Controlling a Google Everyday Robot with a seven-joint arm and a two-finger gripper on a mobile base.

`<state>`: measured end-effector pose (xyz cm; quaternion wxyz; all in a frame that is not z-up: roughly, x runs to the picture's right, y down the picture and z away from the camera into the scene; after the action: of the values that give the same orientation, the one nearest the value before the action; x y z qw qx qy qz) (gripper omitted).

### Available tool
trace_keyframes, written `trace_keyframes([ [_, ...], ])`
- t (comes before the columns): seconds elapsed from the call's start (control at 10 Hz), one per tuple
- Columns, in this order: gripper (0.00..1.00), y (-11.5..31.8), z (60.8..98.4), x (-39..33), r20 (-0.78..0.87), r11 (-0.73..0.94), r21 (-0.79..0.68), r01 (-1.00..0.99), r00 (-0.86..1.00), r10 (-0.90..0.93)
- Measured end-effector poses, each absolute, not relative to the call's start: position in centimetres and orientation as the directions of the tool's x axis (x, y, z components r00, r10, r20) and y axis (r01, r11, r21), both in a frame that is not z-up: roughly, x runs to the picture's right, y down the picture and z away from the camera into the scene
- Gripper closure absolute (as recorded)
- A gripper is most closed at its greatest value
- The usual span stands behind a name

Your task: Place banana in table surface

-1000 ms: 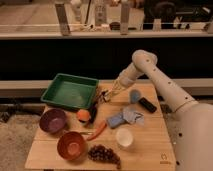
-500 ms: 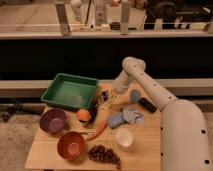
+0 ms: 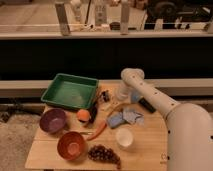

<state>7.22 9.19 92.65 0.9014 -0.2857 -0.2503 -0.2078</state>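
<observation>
The pale yellow banana [image 3: 115, 107] lies low near the middle of the tan wooden table surface [image 3: 145, 145], just right of the green tray. I cannot tell if it rests on the wood or is still held. My gripper [image 3: 104, 96] is at the end of the white arm, which reaches in from the right. It hangs to the right of the tray, at the banana's right end.
The green tray [image 3: 69, 91] stands at the back left. A purple bowl [image 3: 52, 120], an orange bowl [image 3: 71, 145], a round orange fruit [image 3: 83, 115], a carrot [image 3: 98, 130], grapes [image 3: 104, 153], a white cup [image 3: 123, 136], a blue cloth [image 3: 126, 117] and a black object [image 3: 147, 105] are spread over the table.
The arm has folded in towards the table and come lower. The gripper and banana have come down beside the tray. Nothing else has moved.
</observation>
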Motion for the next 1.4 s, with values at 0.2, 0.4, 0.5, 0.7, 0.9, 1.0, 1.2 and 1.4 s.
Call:
trace_keyframes([
  [0.2,0.5,9.2,92.9,7.8,0.545,0.758,-0.433,0.488,0.811,-0.211],
  [0.4,0.3,9.0,92.9,7.6,0.563,0.757,-0.434,0.488,0.803,-0.195],
  [0.5,0.22,8.8,92.6,7.7,0.585,0.755,-0.431,0.495,0.79,-0.184],
  [0.7,0.2,8.3,92.1,7.2,0.604,0.749,-0.423,0.51,0.774,-0.187],
  [0.9,0.2,6.9,91.2,6.8,0.6,0.756,-0.416,0.506,0.777,-0.19],
  [1.0,0.2,6.0,90.3,6.7,0.592,0.765,-0.409,0.498,0.782,-0.192],
  [1.2,0.2,3.9,88.4,6.3,0.567,0.789,-0.38,0.483,0.796,-0.214],
  [1.4,0.2,3.2,88.0,6.0,0.548,0.804,-0.359,0.474,0.804,-0.23],
])
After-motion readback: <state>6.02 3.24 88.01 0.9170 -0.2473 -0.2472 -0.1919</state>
